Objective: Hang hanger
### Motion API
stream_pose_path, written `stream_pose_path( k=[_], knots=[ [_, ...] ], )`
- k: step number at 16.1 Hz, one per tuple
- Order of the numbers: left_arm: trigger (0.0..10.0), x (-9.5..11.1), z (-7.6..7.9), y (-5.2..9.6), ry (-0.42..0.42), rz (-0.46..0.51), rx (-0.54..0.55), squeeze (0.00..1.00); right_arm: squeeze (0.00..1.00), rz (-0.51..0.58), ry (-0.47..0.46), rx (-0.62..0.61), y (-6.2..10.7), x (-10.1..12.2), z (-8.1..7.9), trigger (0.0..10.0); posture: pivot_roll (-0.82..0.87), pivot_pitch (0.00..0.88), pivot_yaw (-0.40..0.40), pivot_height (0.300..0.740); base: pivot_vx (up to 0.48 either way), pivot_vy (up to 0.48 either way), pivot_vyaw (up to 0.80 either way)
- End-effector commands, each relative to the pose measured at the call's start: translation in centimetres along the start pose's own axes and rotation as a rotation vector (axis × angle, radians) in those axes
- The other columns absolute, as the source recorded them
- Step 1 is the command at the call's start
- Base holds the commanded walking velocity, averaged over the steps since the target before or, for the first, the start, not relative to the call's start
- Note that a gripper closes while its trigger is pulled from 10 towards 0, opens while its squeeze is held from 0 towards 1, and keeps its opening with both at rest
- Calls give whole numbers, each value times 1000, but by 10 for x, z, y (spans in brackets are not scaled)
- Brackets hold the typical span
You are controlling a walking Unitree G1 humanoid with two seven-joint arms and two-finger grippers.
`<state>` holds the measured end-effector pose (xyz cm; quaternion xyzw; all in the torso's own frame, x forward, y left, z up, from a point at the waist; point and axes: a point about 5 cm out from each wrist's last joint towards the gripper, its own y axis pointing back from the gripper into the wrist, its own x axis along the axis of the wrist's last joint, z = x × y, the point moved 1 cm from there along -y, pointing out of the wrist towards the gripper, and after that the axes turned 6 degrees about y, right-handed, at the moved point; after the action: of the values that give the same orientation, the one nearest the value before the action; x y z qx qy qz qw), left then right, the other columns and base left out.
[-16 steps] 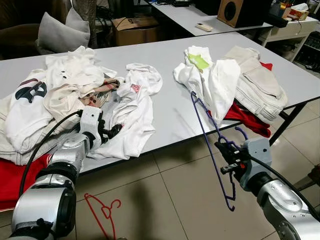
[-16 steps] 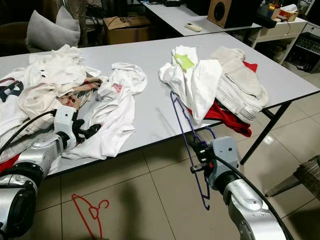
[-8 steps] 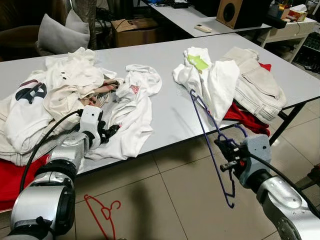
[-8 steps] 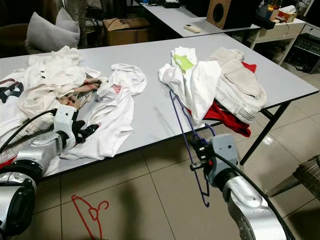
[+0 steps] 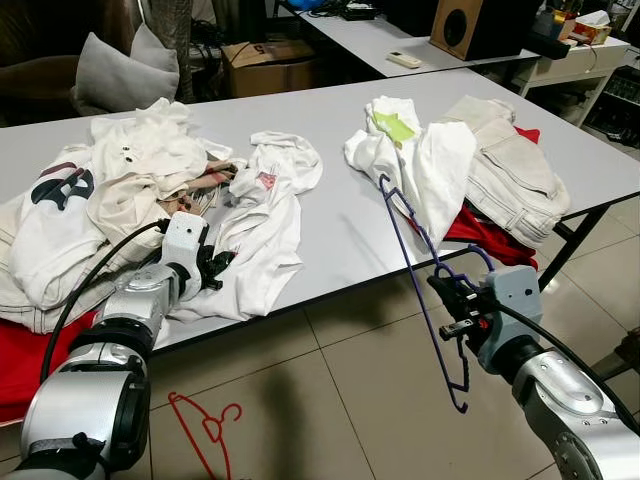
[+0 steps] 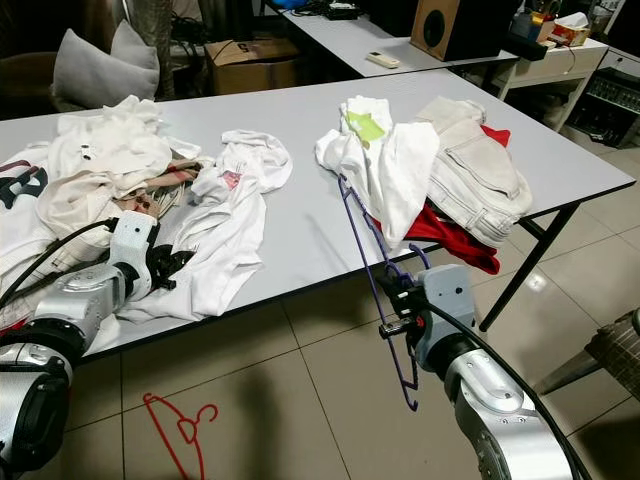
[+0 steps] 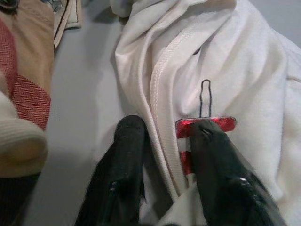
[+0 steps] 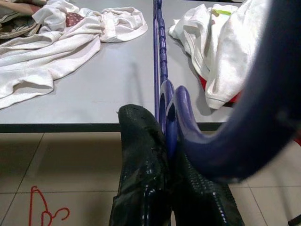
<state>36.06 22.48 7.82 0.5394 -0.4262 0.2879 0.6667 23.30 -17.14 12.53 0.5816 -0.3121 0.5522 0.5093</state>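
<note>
A purple hanger (image 5: 406, 262) is held up in the air, its far end reaching over the table. My right gripper (image 5: 452, 310) is shut on its neck below the hook, and the fingers (image 8: 141, 155) press the purple wire (image 8: 162, 61). On the table's left half, my left gripper (image 5: 215, 268) rests on a white T-shirt (image 5: 265, 215). Its fingers (image 7: 127, 155) stand open around a fold of the white cloth (image 7: 235, 70) beside a red label (image 7: 207, 125).
A heap of white clothes (image 5: 120, 180) fills the table's left end. A white shirt (image 5: 420, 160), beige trousers (image 5: 515, 170) and a red cloth (image 5: 490, 235) lie at its right. A red hanger (image 5: 205, 420) lies on the tiled floor. Behind stand a cardboard box (image 5: 265, 60) and a speaker (image 5: 475, 25).
The left gripper has stayed in place on the T-shirt. The right gripper keeps the purple hanger in nearly the same place.
</note>
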Motion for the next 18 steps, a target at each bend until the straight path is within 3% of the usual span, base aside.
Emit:
stream_pose_path(
  k=[1,5,8,12,13,14,16,18],
  knots=[
    [0,-13,1,-1,-7,-57,10,0,0,13,2,-19,0,2,2,10000,-256,0,6,740,0,0,0],
    [0,10,2,-1,-119,43,10,0,0,23,-2,-35,-2,1,1,10000,-246,0,21,740,0,0,0],
    [0,45,-1,3,-353,172,48,0,0,37,-14,-50,-4,1,-1,10000,-236,0,38,740,0,0,0],
    [0,78,-3,9,-551,287,125,0,0,52,-18,-59,-7,1,-1,10000,-225,0,46,740,0,0,0],
    [0,106,-2,15,-673,379,176,0,0,72,-15,-64,-11,3,0,10000,-216,0,47,740,0,0,0],
    [0,116,-1,18,-714,413,192,0,0,82,-13,-67,-12,5,0,10000,-216,0,47,740,0,0,0],
    [0,179,11,44,-869,705,266,0,0,147,-15,-119,-15,15,9,10000,-212,0,51,740,0,0,0],
    [0,189,24,57,-954,828,188,0,0,193,-22,-101,-13,22,8,10000,-213,0,64,740,0,0,0]
  ],
)
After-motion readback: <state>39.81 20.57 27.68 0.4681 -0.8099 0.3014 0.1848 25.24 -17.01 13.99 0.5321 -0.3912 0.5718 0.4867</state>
